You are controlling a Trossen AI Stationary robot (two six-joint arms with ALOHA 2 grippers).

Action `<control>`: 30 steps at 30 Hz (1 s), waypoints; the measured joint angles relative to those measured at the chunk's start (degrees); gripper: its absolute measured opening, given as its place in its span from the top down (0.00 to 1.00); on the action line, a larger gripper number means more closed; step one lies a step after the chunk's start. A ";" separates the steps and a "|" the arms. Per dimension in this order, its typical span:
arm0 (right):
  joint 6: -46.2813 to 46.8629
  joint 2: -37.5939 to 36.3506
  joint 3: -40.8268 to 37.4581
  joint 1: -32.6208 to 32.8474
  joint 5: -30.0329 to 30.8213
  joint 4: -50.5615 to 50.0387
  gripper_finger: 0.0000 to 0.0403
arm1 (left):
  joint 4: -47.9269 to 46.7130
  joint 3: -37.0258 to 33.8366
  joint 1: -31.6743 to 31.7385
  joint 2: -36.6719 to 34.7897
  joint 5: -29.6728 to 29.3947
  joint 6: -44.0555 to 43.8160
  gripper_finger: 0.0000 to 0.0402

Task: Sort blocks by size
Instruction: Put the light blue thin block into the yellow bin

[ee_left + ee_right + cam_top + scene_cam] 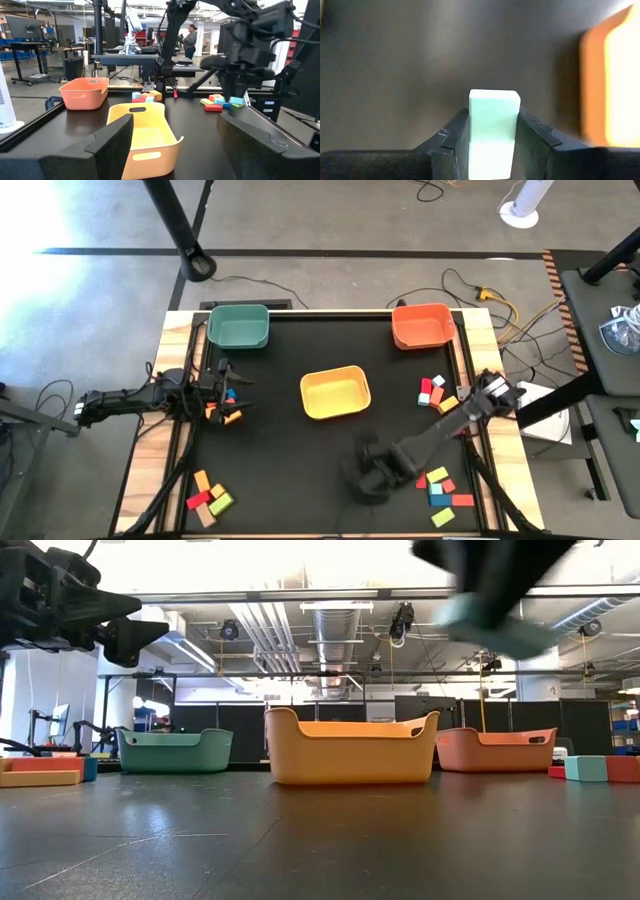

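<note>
My right pincer (494, 137) gripped a pale green block (494, 120) above the bench (290, 470). The yellow bin (336, 393) sat near, up and left. My left pincer (175, 142) waited open.

The bench (300, 450) carries a black, faintly glossy mat with pale wood showing along both sides. The yellow bin (336, 393), green bin (238, 326) and orange bin (422, 326) look like smooth plastic. The pale green block (494, 131) in the right tool (494, 142) is smooth and matt.
</note>
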 joint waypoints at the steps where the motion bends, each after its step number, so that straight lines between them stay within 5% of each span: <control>1: -1.40 0.00 0.14 -1.40 0.80 0.10 0.70 | 0.00 0.00 -0.02 0.00 0.00 0.00 0.32; 16: -21.86 0.04 0.14 -20.42 2.00 13.28 0.70 | 0.00 0.00 -0.02 0.00 0.00 0.02 0.32; 30: -24.27 1.60 -0.40 -28.26 -1.15 15.10 0.70 | 0.00 0.00 -0.02 -0.01 0.00 0.01 0.32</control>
